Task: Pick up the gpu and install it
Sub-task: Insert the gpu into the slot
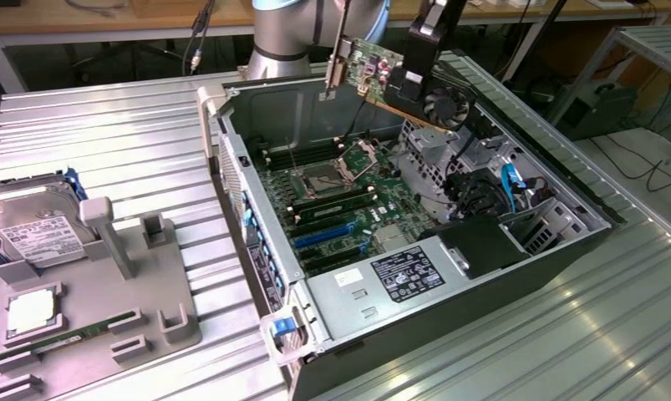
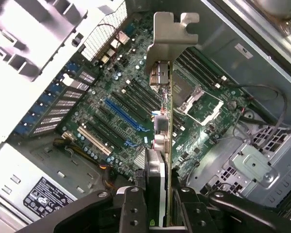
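One gpu (image 1: 371, 68) | clamped in claw (image 2: 160, 206) | above open computer case (image 1: 452, 322)

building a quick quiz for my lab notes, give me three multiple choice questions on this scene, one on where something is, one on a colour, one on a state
1. Where is the gpu?
A) lying flat outside the case
B) held in the air above the open computer case
C) seated low inside the case

2. What colour is the gpu's bracket?
A) red
B) blue
C) silver

3. What state is the gripper in?
A) shut on the gpu
B) open and empty
C) open beside the gpu

Answers:
1 B, the card hangs clear over the motherboard in the exterior view.
2 C, bare metal shows in the wrist view.
3 A, it clamps the card from both sides.
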Tool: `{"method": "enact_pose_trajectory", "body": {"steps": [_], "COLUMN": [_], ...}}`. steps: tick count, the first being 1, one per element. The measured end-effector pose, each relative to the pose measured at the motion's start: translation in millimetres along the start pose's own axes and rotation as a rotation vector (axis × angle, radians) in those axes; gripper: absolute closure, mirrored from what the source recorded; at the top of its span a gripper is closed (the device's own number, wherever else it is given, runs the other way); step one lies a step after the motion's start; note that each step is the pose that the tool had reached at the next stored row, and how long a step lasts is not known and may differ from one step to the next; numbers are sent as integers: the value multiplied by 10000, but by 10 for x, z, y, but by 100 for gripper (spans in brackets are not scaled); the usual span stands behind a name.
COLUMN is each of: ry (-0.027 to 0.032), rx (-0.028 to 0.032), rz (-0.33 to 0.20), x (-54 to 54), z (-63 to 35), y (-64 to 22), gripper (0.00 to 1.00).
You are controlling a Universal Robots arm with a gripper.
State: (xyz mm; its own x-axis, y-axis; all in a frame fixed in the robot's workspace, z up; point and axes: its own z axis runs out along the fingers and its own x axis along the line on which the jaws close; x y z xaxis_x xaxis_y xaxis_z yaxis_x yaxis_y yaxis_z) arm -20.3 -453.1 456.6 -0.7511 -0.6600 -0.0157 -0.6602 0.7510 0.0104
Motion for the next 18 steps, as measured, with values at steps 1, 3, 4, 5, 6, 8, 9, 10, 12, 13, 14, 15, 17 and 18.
{"method": "enact_pose_trajectory", "body": {"steps": [1,3,4,5,6,8,9,10,12,13,14,15,17,18], "ry": [2,6,8,11,13,17,18,20,22,23,24,24,23,21], "rx": [-3,-8,-11,-15,-18,-23,-26,-29,-33,-35,-36,-37,-38,-38], "rz": [-184,-558,-737,-989,-1184,-1529,-1705,-1886,-2237,-2421,-2601,-2869,-3375,-3768], "x": [0,0,0,0,0,0,0,0,0,0,0,0,0,0], "z": [0,0,0,0,0,0,1,2,3,4,4,5,7,8], "y": [0,0,0,0,0,0,0,0,0,0,0,0,0,0], "gripper": [72,72,72,72,72,72,72,72,72,72,72,72,72,72]}}
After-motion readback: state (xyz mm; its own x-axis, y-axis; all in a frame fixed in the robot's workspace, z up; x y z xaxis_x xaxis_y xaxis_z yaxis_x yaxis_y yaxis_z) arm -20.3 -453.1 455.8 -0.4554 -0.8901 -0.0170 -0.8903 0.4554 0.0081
